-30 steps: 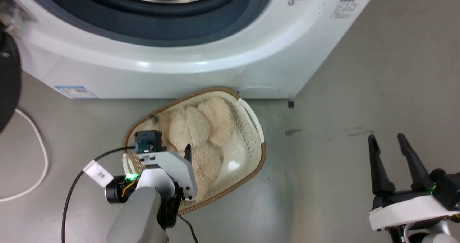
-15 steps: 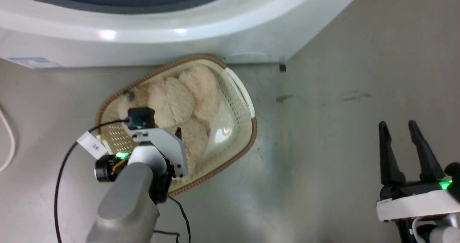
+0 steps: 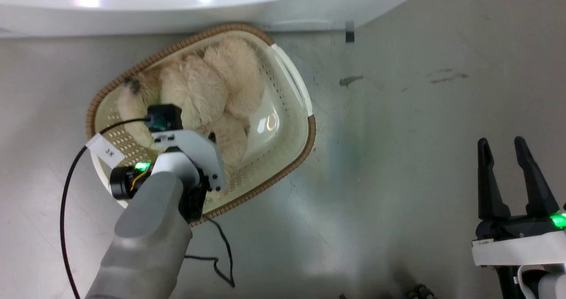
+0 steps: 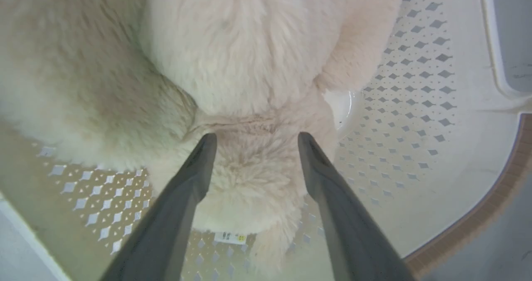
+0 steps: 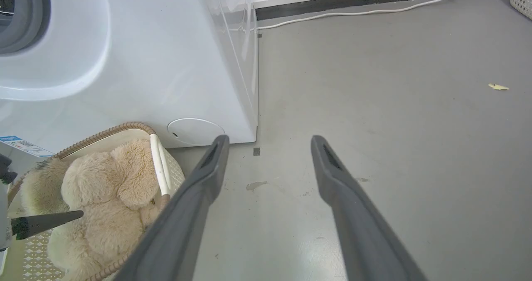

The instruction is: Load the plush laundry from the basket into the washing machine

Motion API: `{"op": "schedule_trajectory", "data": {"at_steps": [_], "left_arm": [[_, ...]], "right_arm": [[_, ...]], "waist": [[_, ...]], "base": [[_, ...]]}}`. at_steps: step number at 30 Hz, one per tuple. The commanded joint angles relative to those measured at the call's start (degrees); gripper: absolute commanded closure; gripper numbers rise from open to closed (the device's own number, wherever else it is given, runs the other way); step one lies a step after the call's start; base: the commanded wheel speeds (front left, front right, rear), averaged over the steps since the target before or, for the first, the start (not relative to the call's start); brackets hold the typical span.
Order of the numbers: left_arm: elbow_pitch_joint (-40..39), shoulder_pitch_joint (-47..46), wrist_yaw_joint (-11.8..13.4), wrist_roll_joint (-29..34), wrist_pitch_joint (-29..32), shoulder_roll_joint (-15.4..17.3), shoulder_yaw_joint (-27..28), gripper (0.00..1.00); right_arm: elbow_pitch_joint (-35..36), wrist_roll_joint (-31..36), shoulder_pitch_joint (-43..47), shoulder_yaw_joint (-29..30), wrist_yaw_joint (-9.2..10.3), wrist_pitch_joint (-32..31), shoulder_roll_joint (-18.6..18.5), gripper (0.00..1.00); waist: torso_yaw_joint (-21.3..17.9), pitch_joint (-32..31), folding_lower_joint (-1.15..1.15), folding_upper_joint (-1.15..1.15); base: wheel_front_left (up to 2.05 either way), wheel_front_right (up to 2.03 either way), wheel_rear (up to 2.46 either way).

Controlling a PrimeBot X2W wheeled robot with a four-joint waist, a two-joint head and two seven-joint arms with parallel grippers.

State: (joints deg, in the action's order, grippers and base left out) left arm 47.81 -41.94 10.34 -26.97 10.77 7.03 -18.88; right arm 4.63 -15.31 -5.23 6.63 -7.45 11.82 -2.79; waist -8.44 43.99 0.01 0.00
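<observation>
**Plush laundry [image 3: 208,91] lies in the basket [image 3: 289,162]**

The basket sits on the grey floor [image 3: 398,113], right against the washing machine [image 3: 177,7]. The left gripper [image 4: 256,136] reaches into the basket, jaws spread on either side of a furry lump and not closed on it. The right gripper [image 5: 270,139] hangs over bare floor, well apart from the basket, its jaws also spread.

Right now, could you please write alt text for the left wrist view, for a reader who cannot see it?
The left end effector, open, sets its two dark fingers either side of a lump of the fluffy cream plush toy, which lies in the perforated cream-white basket. Grey floor shows beyond the basket's brown rim at the lower right.
</observation>
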Motion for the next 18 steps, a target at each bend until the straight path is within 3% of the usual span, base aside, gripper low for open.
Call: {"op": "schedule_trajectory", "data": {"at_steps": [1,18], "left_arm": [[1.4,-2.3,-0.1,-1.0,-0.6,0.0,-0.6,0.0],[13.0,-13.3,0.9,-6.8,-3.5,-0.6,-3.3,0.0]], "right_arm": [[0.5,-0.8,-1.0,0.3,-0.03,0.8,-0.1,0.0],[1.7,-3.3,-1.1,0.9,-0.03,2.8,-0.1,0.0]], "waist": [[-0.1,1.7,-0.01,0.0],[-2.2,11.0,-0.01,0.0]], "base": [[0.0,0.0,0.0],[0.0,0.0,0.0]]}}
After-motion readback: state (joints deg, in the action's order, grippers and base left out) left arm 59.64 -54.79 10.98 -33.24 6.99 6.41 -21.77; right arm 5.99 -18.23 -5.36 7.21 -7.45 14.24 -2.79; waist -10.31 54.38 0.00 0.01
